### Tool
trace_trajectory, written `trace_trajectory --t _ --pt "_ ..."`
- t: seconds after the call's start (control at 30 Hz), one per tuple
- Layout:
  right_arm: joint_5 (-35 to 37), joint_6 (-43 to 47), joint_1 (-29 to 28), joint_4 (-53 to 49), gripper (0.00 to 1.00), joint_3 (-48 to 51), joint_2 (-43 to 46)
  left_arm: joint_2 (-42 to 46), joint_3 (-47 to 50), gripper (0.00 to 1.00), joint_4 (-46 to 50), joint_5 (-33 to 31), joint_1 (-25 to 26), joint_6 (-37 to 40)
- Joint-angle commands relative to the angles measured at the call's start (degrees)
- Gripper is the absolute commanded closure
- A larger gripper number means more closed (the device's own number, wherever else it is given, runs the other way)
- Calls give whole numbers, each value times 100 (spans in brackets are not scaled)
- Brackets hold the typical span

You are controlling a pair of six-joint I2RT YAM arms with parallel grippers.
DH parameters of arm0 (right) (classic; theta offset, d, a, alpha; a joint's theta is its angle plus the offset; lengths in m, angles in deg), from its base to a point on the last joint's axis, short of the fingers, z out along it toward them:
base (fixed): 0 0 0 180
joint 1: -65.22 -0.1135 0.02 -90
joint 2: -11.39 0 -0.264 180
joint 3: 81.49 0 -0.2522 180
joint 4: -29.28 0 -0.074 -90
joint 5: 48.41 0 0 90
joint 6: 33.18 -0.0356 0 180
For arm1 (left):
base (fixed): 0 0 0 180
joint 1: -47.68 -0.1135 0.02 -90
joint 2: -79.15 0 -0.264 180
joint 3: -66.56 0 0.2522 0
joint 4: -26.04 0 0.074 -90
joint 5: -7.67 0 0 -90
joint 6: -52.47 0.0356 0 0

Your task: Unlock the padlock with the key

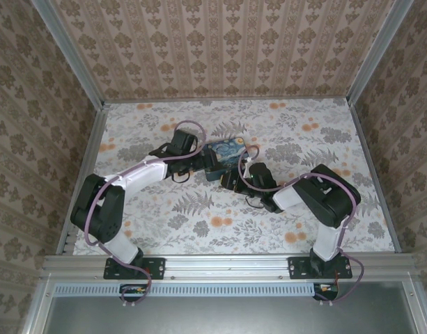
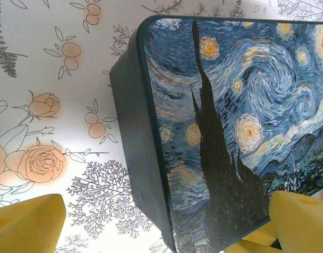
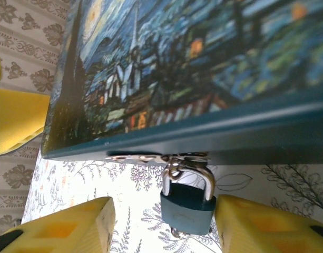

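Two yellow-padded fingers (image 3: 71, 226) of right gripper (image 3: 162, 213) spread apart, padlock (image 3: 187, 208) between them. Pad on right of wrist view sits just beside lock body, contact unclear; other pad stands clear. Padlock hangs by shackle from hasp (image 3: 150, 157) on painted box (image 3: 203, 63) edge. Left gripper (image 2: 161, 232) spread wide, box corner between pads, pinching nothing.
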Motion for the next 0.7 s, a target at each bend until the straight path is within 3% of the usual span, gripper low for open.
trace_trajectory --t 0.0,0.23,0.33,0.57,0.63,0.67 --pt "26 -115 -118 -397 55 63 -386 -74 -141 0 -72 87 -35 30" --pt "149 -163 -97 -338 91 176 -390 -73 -120 0 -80 76 -36 22" --pt "154 -200 -52 -278 100 245 -334 -44 -116 0 -71 78 -36 25" --pt "230 -273 204 -151 100 791 278 61 -101 0 4 32 -34 109" --pt "304 -269 257 -191 69 969 546 79 -112 0 25 23 -39 142" --pt "329 -254 268 -232 59 1016 655 82 -118 0 30 6 -36 152"
